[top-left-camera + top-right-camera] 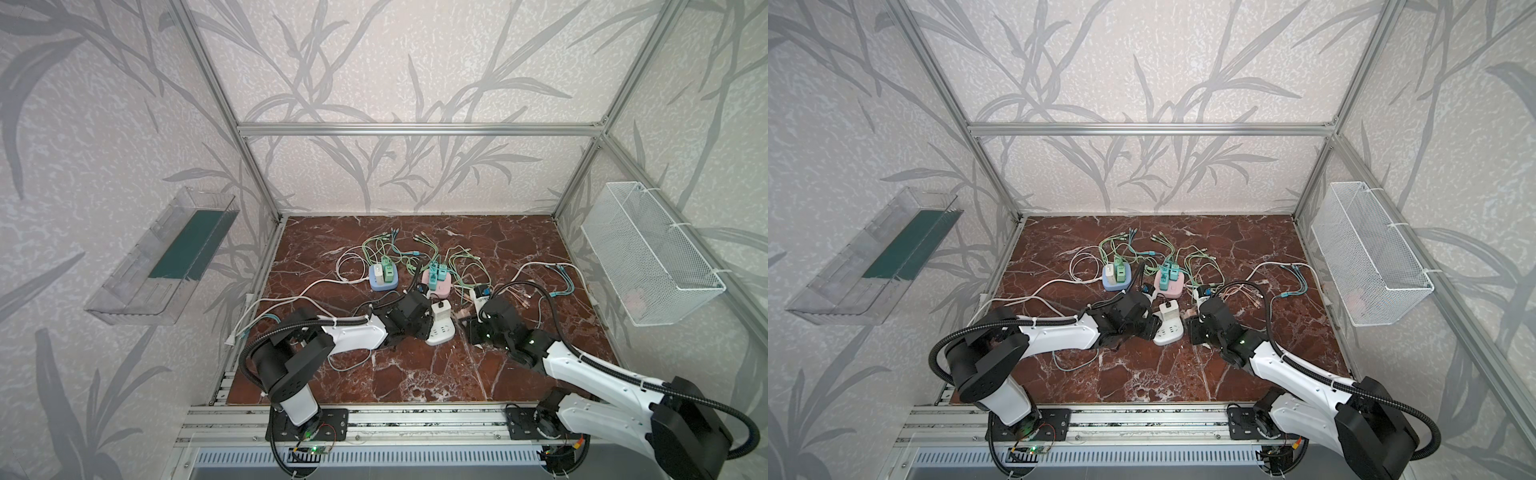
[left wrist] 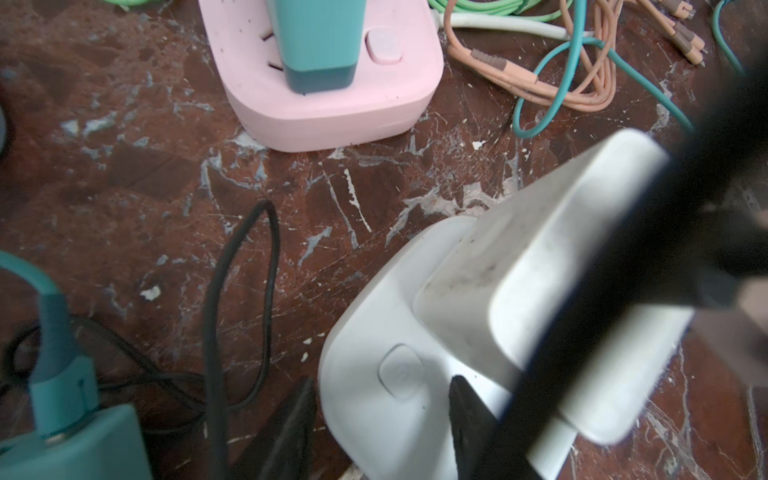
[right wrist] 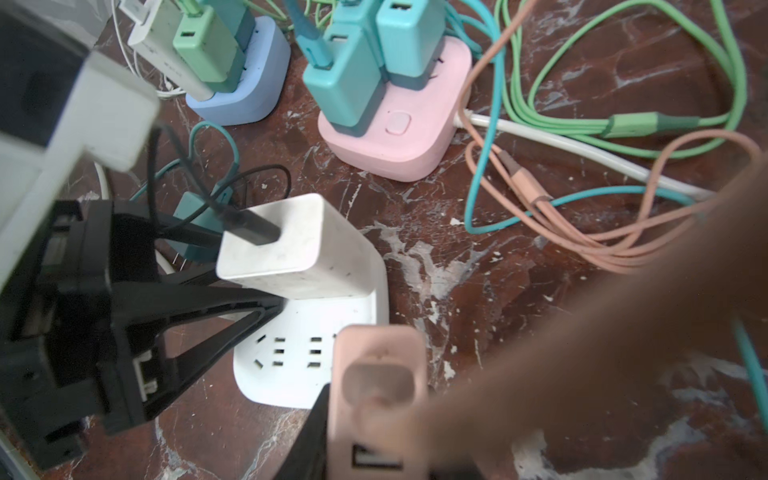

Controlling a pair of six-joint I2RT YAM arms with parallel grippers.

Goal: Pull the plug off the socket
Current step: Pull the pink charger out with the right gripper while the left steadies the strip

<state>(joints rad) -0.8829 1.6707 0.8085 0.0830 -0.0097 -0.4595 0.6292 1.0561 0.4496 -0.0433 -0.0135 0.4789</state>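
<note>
A white socket [image 1: 441, 332] [image 1: 1169, 331] [image 3: 291, 365] lies mid-table. A white plug [image 1: 440, 309] [image 2: 519, 270] [image 3: 291, 249] stands in its far end, with a black cable [image 3: 249, 226] in the plug's top. My left gripper [image 2: 380, 415] [image 1: 428, 328] is shut on the socket. One of its fingers [image 2: 469, 419] lies beside the plug's base. My right gripper [image 3: 374, 449] [image 1: 467, 318] is shut on a peach plug [image 3: 378, 395], held clear of the socket near its front right side. The peach cable [image 3: 582, 241] trails from it.
A pink socket [image 1: 436, 289] with teal plugs and a blue socket [image 1: 384, 282] with green and white plugs sit behind. A loose teal plug [image 3: 195, 224] lies by the left fingers. Tangled cables [image 1: 540, 282] spread right. A mesh basket [image 1: 652, 257] and a clear tray [image 1: 162, 257] hang on the side walls.
</note>
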